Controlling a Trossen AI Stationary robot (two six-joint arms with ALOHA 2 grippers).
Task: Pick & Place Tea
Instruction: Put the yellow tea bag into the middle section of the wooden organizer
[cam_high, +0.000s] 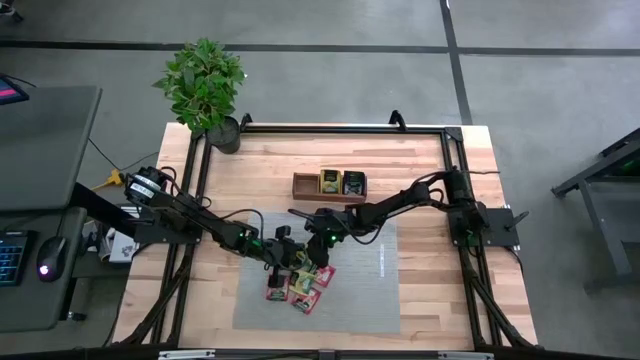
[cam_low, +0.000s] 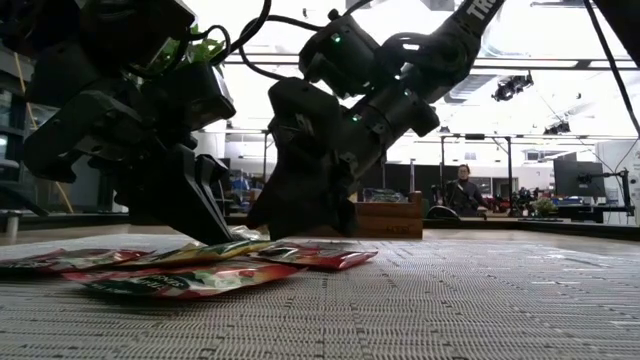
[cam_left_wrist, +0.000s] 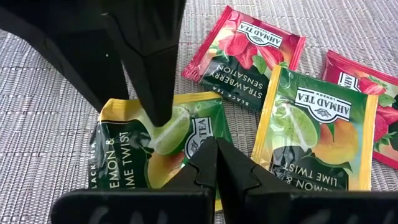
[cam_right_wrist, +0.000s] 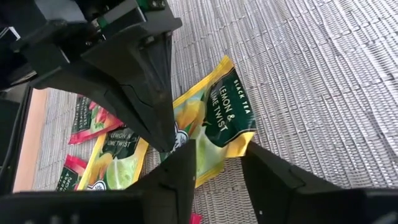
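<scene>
Sachets of tea (cam_high: 300, 285) scattered on the grey mat (cam_high: 370, 290), in front of the wooden tray (cam_high: 305, 186).

Left gripper (cam_left_wrist: 214, 163) low over the mat, fingers pressed together, tips touching the lemon and lime sachet (cam_left_wrist: 186, 134). That sachet tilted and slightly crumpled, long axis diagonal on the mat, printed name end toward the right arm.

Right gripper (cam_right_wrist: 217, 158) at the same sachet (cam_right_wrist: 217, 121) from the opposite side, fingers partly apart, one on each side of its edge; real grasp impossible to tell.

Second lemon and lime sachet (cam_left_wrist: 317, 127) just beside, strawberry sachet (cam_left_wrist: 245, 56) near.
</scene>
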